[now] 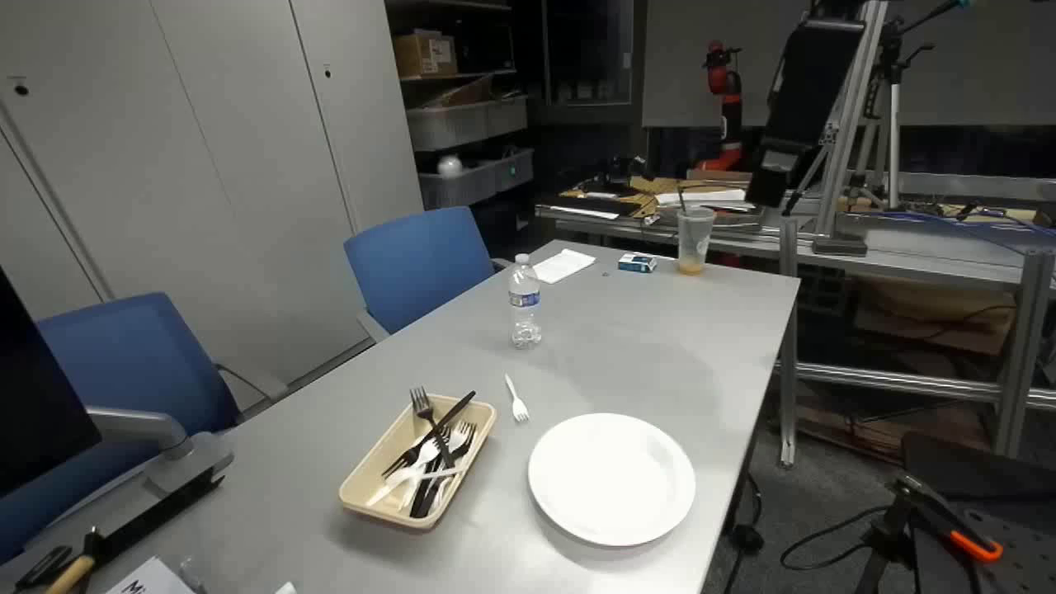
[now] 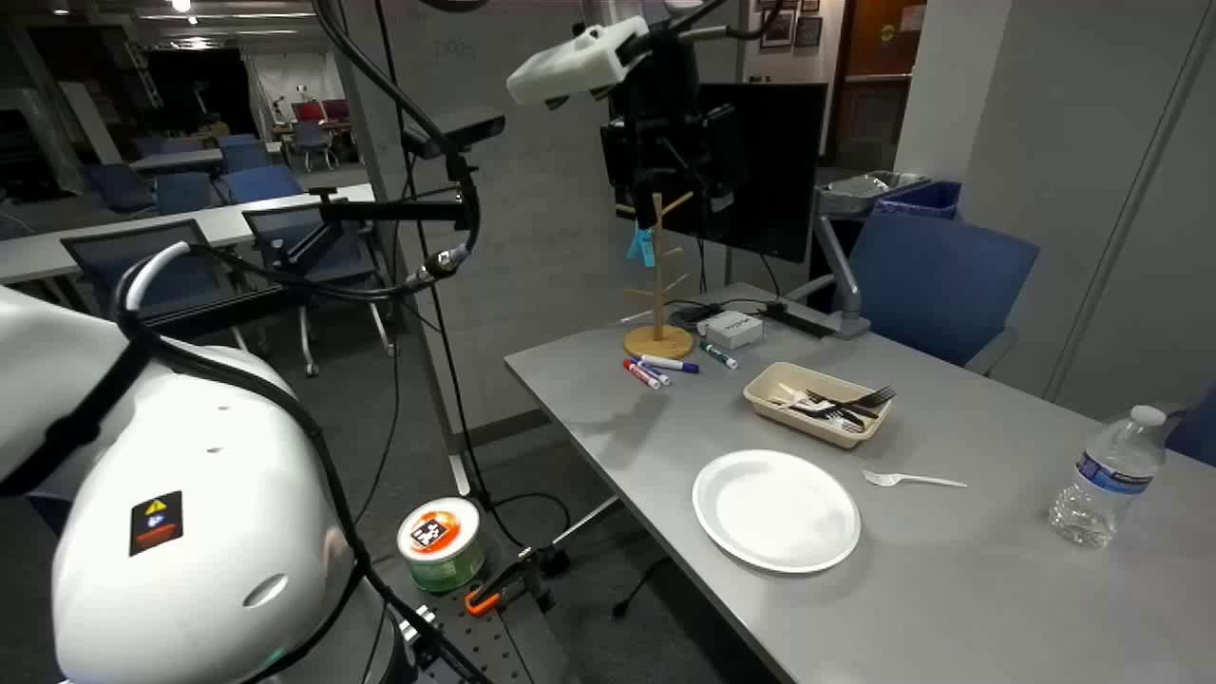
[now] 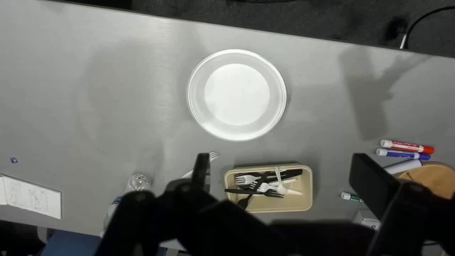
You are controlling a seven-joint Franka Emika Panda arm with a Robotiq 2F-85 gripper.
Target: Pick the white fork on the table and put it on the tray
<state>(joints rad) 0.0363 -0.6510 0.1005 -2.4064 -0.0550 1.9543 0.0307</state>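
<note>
The white fork [image 1: 518, 404] lies flat on the light-grey table [image 1: 627, 355], between the plate and the bottle. It shows also in an exterior view [image 2: 914, 480]. In the wrist view the fork [image 3: 213, 156] is partly hidden behind a finger. The tan tray [image 1: 384, 515] stands on the table near the fork and holds several black and white utensils. It shows also in an exterior view [image 2: 798, 424] and in the wrist view [image 3: 295, 204]. My gripper [image 3: 280, 160] is wide open and empty, high above the table. It shows in an exterior view [image 2: 684, 185], apart from fork and tray.
A round white plate [image 1: 612, 480] lies beside fork and tray. A water bottle [image 1: 525, 305] stands past the fork. A wooden peg stand [image 2: 657, 340], several markers [image 2: 665, 364] and a small white box [image 2: 731, 330] are beyond the tray. A cup [image 1: 695, 239] stands at the table's end.
</note>
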